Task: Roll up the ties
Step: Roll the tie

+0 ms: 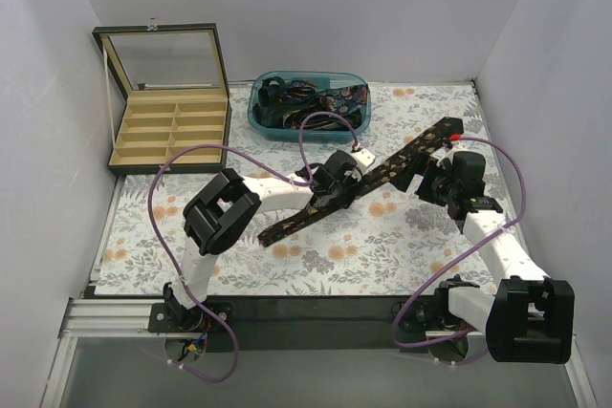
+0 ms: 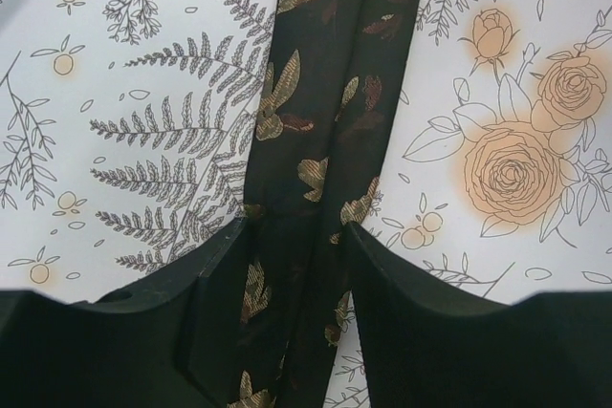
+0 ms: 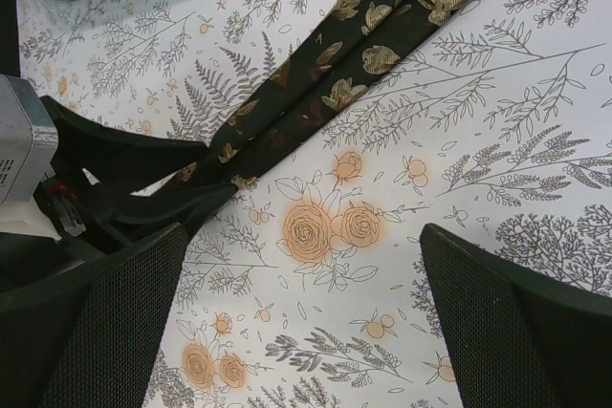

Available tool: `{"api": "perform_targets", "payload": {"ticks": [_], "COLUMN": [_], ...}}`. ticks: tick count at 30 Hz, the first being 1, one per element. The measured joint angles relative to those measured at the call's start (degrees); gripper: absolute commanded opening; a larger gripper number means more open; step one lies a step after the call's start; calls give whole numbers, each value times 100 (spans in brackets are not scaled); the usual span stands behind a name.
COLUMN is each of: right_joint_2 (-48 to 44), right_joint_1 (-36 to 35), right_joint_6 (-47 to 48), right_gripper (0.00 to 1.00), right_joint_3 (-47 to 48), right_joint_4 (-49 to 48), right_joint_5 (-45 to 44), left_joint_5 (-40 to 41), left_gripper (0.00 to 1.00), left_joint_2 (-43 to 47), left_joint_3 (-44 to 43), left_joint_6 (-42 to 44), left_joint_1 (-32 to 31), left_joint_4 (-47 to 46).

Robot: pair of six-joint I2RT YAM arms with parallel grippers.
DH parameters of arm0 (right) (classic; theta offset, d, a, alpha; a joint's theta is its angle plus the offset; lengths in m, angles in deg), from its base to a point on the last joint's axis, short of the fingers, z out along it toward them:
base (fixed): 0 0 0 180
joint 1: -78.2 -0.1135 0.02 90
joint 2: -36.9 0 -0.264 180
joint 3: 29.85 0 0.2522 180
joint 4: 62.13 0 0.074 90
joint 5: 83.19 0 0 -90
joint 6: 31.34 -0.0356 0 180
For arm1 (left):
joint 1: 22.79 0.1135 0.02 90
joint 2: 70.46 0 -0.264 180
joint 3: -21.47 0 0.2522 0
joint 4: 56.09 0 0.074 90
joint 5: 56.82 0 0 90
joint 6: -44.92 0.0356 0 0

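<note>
White panel walls [image 1: 335, 7] box in a table spread with a pale cloth printed with ferns and orange roses [image 1: 402, 236]; on it lies the long, narrow black woven tie with gold-brown leaf motifs [image 2: 306, 140], stretched flat on a slant and running straight through the gap of the left claw [image 2: 295, 231], one end reaching out ahead of that claw and the rest trailing back beneath its wrist; the black fingers [image 2: 220, 274] stand half-parted, one at each edge of the band, and whether they press it yet or only flank it I cannot tell; the right claw [image 3: 304, 246] is released, its mesh-faced fingers spread wide over bare cloth, the tie passing ahead of it and to its left, apart from both fingers; the fabric looks light, limp and fairly slick, with a soft lengthwise crease where its layers overlap, so I judge it will sag, twist and slide rather than hold a shape; a roll would best start at one end, pinched across the full width so the edges stay aligned, with the other claw pinning the band flat; farther beyond the left claw sit a teal oval plastic tub [image 1: 256, 117] heaped with more dark ties and a dark-framed, glass-lidded box with tan compartments [image 1: 163, 167], lid raised.
</note>
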Motion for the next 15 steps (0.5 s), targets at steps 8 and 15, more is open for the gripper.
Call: {"api": "perform_targets", "payload": {"ticks": [8, 15], "right_joint_2": [0, 0], "right_joint_1": [0, 0], "right_joint_6": [2, 2], "right_gripper": [98, 98], "right_joint_3": [-2, -2], "right_joint_4": [0, 0], "right_joint_5": [13, 15], "left_joint_5": [225, 492], "left_gripper": [34, 34], "left_joint_2": [0, 24], "left_joint_3": [31, 109], "left_joint_6": [-2, -44], "left_joint_1": [-72, -170], "left_joint_4": [-70, -170]}}
